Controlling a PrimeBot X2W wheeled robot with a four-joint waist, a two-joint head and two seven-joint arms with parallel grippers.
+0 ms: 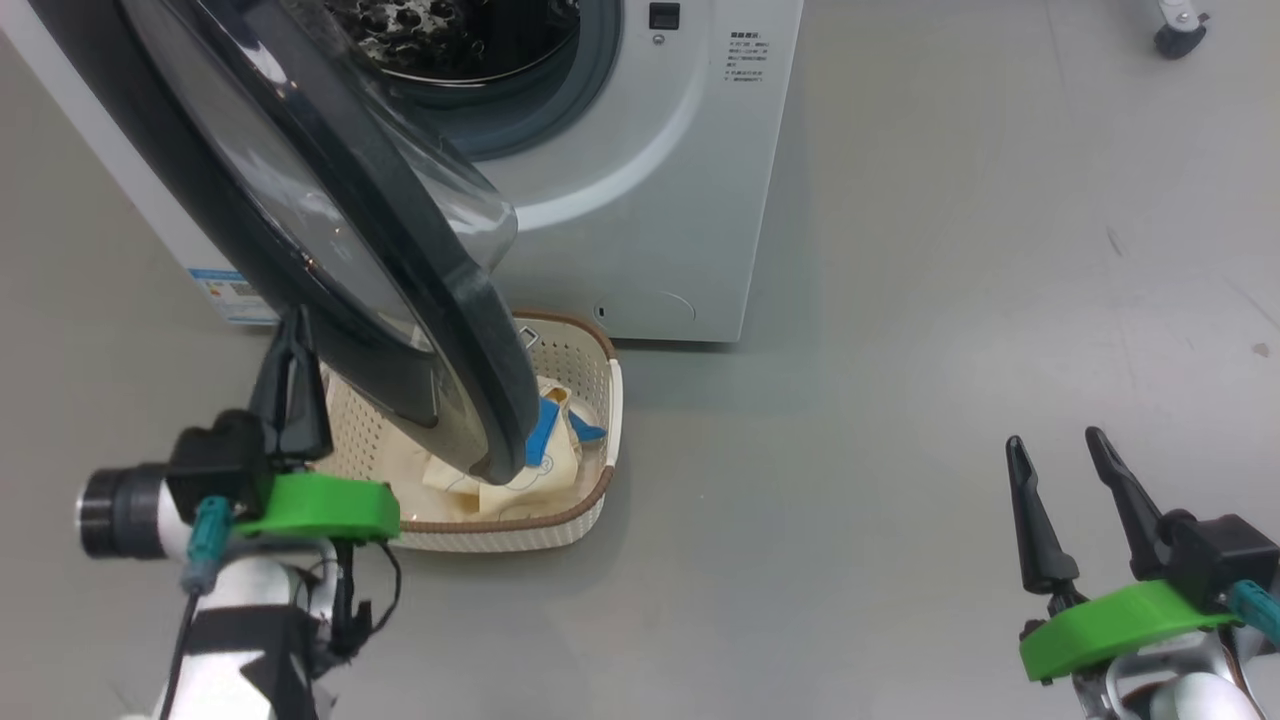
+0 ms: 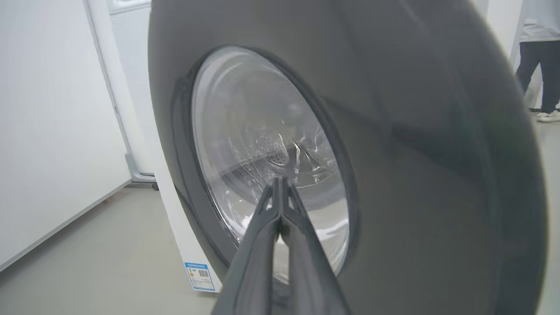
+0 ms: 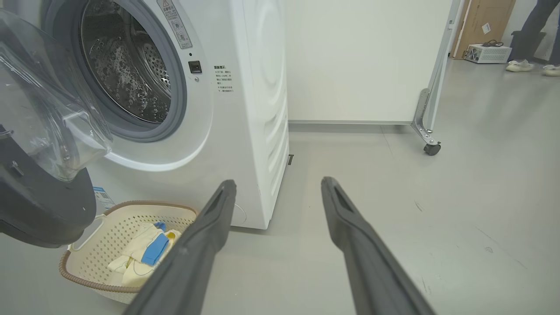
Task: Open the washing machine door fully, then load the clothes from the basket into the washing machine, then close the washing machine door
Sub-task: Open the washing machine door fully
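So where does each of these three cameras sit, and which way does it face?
Head view: on the head, looking down at the washing machine, its swung-out door and the basket; left gripper shut, right gripper open.
Left wrist view: on that wrist, facing the door's outer face past shut fingers.
Right wrist view: on that wrist, facing the machine's open front past spread fingers.
Shared: head and right wrist views both show clothes in the basket.

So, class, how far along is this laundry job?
Done: the washing machine door is partly open. In hand: the shut left gripper points at its outer face, probably to swing it wider. Ahead: the clothes lie in the basket; loading and closing remain. The right gripper hangs open.
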